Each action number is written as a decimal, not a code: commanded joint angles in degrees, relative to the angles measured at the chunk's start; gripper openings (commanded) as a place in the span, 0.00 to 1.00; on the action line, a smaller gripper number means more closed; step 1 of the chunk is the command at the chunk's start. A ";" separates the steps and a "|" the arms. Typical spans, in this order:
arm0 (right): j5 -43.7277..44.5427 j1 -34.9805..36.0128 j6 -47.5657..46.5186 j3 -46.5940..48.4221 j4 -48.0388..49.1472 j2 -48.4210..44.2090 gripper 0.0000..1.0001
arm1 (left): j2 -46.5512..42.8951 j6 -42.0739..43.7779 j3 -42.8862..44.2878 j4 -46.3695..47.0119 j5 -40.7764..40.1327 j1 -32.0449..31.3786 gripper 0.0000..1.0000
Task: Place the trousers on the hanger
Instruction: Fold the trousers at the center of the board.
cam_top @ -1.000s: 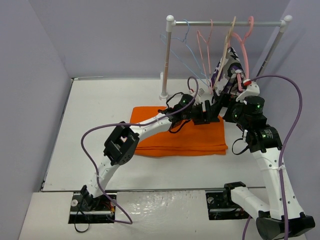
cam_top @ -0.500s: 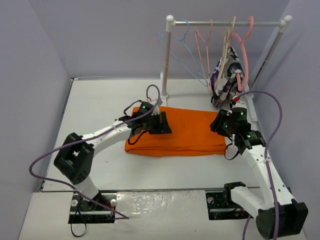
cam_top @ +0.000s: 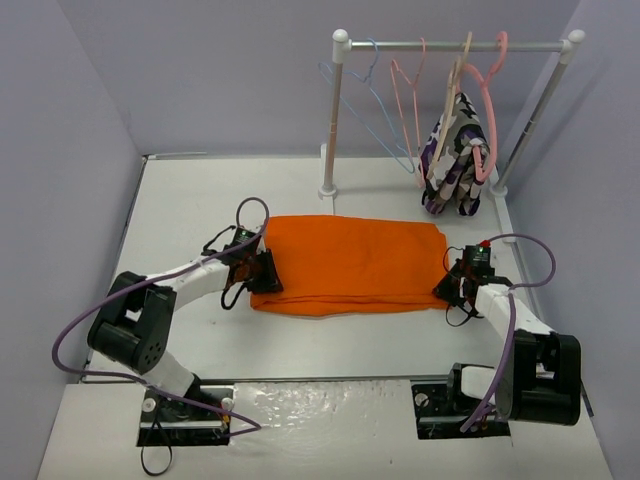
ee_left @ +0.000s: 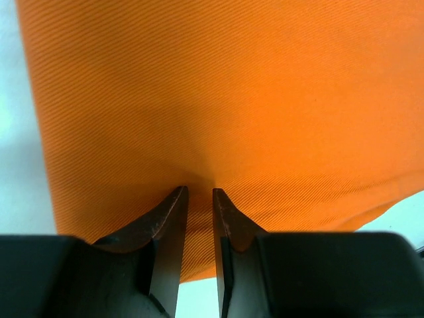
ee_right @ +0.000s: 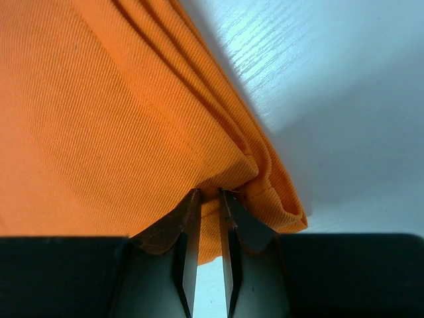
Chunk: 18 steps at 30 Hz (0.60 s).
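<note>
White table point(cam_top: 180, 200) holds the folded trousers point(cam_top: 350, 262) flat just before the rack point(cam_top: 450, 45), with the hanger point(cam_top: 375, 60) at the rack's left end. Left gripper point(ee_left: 199, 193) and right gripper point(ee_right: 211, 195) each have nearly shut jaws on a cloth end. Cloth looks soft, light and floppy, so pinch through all layers at the ends.

We find the left arm point(cam_top: 195, 272) and right arm point(cam_top: 508, 308) built alike: smooth white link shells joined by chunky black round motor housings, each on a black base point(cam_top: 185, 415). A thick purple cable point(cam_top: 68, 345) loops loosely beside each arm, and thinner black wires sit near the wrists, where we spot a small green light on the left and a red plug on the right. Close up, the left gripper point(ee_left: 199, 192) and right gripper point(ee_right: 210, 194) show us matte black bodies and tapered fingers point(ee_left: 169, 215) whose inner faces look brownish and worn.
</note>
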 commanded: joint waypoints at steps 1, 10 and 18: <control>1.30 -0.64 2.03 0.78 -2.83 2.57 0.16 | -5.91 -3.72 -4.93 -1.68 -1.67 -0.19 0.19; 0.25 1.22 -3.83 10.03 -5.09 1.19 0.19 | -13.59 -1.36 -3.36 -2.87 -3.68 0.16 0.26; -6.53 10.57 -5.43 13.34 3.48 0.17 0.21 | -5.62 4.12 10.65 6.13 2.69 9.52 0.26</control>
